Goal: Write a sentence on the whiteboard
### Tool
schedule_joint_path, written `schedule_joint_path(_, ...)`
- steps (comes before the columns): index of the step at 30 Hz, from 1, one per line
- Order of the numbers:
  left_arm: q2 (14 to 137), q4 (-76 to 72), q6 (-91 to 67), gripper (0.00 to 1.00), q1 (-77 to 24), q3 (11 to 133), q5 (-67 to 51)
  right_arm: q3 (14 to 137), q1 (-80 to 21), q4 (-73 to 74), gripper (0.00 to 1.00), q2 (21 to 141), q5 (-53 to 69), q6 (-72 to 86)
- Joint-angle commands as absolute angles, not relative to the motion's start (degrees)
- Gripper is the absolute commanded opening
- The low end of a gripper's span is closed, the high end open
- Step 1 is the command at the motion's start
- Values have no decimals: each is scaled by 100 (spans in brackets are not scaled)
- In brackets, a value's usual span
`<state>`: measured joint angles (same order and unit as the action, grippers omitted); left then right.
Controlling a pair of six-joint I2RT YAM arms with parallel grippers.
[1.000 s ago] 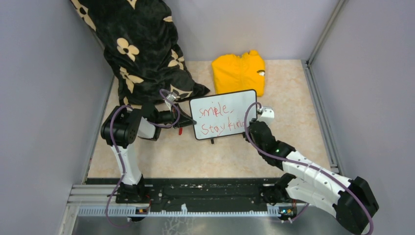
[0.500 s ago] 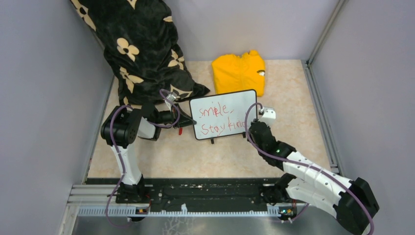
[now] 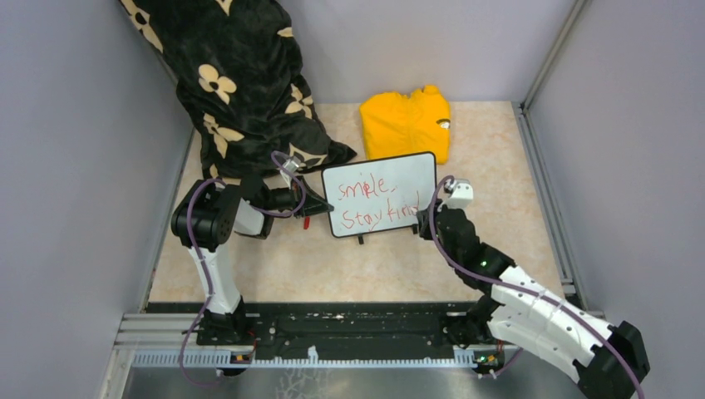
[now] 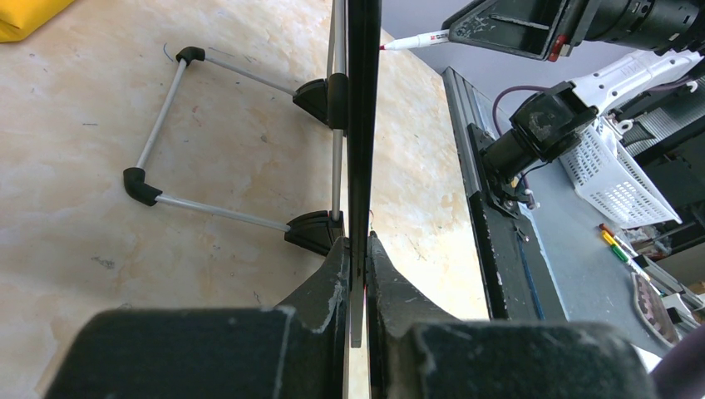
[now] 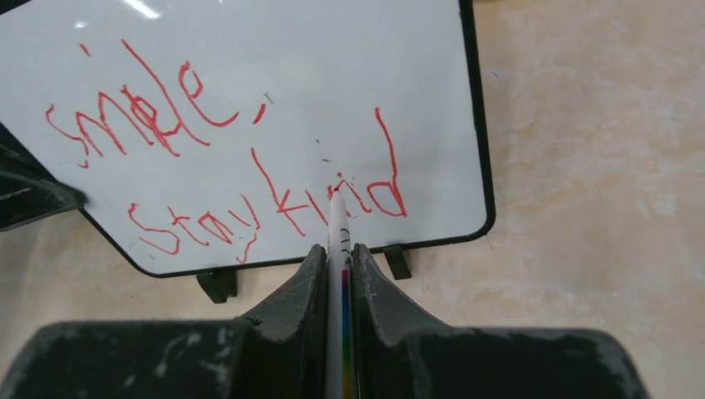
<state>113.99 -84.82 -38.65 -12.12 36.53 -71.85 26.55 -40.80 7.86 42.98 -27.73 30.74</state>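
The whiteboard (image 3: 397, 178) stands upright on little black feet in the middle of the table. The sentence (image 3: 368, 204) is in red, in two lines, "smile, stay kind" (image 5: 249, 166). My left gripper (image 3: 324, 208) is shut on the board's left edge; the left wrist view shows the board (image 4: 363, 125) edge-on between the jaws of that gripper (image 4: 359, 249). My right gripper (image 5: 337, 253) is shut on a white marker (image 5: 338, 224), in front of the board's lower right. The marker's tip is a little off the board (image 5: 291, 66), in front of the word "kind".
A yellow garment (image 3: 406, 125) lies behind the board. A black cloth with cream flowers (image 3: 241, 83) hangs at the back left, close to my left arm. Grey walls close in three sides. The board's wire stand (image 4: 166, 108) juts out behind it.
My right arm has shifted a little to the right and its elbow has dropped toward the near edge. The marker has drawn back from the board. The left arm and the board have not moved.
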Motion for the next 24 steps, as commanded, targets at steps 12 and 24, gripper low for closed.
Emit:
schedule_joint_path(12, 11373, -8422, -3725, 0, -1249, 3718, -7319, 2937, -4144, -246, 0, 4770, -2070, 2746)
schedule_joint_path(24, 11373, -8402, -3715, 0, -1248, 3720, -7320, 2992, -4144, -579, 0, 5077, -2446, 2962)
